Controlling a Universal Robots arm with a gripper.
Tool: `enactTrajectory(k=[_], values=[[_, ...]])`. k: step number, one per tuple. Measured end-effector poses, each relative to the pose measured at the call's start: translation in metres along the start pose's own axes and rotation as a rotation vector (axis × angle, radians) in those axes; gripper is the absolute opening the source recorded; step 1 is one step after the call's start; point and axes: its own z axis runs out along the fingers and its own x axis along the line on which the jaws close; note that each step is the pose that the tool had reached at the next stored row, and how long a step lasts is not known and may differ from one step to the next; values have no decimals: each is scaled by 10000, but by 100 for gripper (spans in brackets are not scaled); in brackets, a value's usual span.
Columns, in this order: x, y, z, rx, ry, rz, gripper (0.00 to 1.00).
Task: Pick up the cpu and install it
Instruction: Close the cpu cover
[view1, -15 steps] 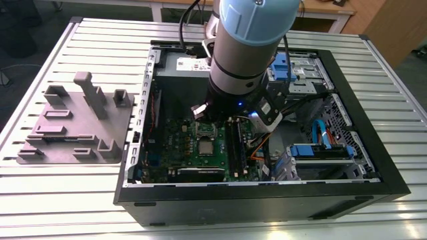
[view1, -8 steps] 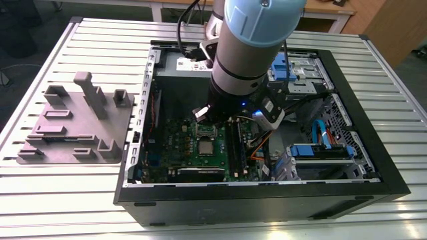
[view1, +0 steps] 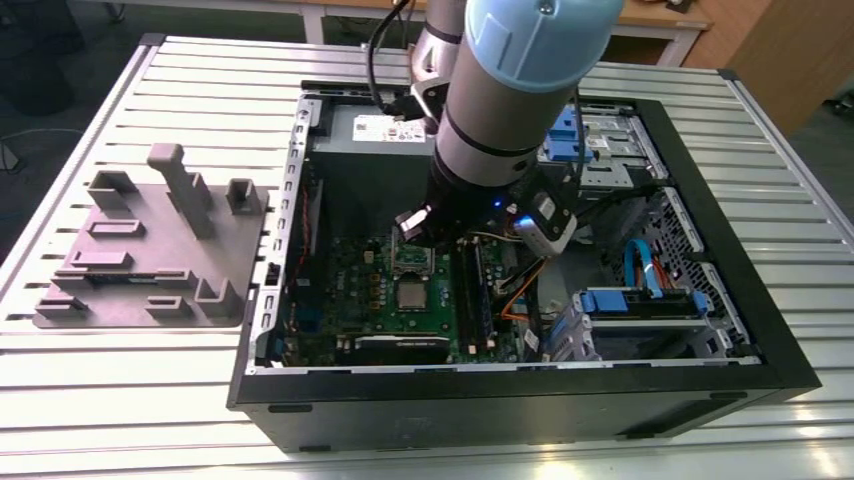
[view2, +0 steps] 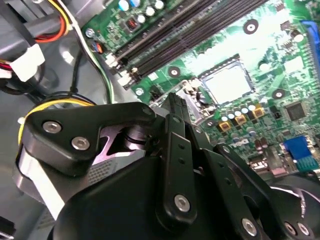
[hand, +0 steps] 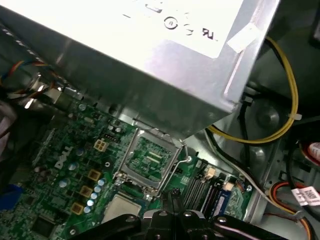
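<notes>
1. While the arm reaches down into the open computer case (view1: 534, 400), the gripper (view2: 173, 100) hangs low over the green motherboard (view1: 380, 318). Its thin fingers (view2: 176, 135) are pressed together with nothing between them.
2. The cpu (view1: 411, 293) lies flat on the board, silver top up, in the socket, just beside the opened retaining frame. In both wrist views it sits close to the fingertips but apart from them.
3. The socket stands open, its retaining frame swung away from it with the green board showing through. The frame lies near the lower edge of the grey power-supply box (hand: 150, 65).
4. The chip looks light, thin and rigid, and its smooth metal lid is probably slick. It offers no purchase from above, so the sensible hold is on two opposite edges, squarely and with gentle pressure.
5. The risk lies underneath. The chip's contact face and the socket's contacts are likely delicate, so it should be handled level, without dragging or tilting.
6. Because it sits so low, the fingertips would have to come almost down to the board, among small components.
</notes>
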Motion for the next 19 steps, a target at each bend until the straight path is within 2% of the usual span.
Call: enactTrajectory(k=[3, 6, 19], values=[[-49, 2, 10, 0, 2, 0, 10], [-79, -13, 17, -134, -20, -90, 10], [-79, -22, 63, -221, 411, -2268, 10]])
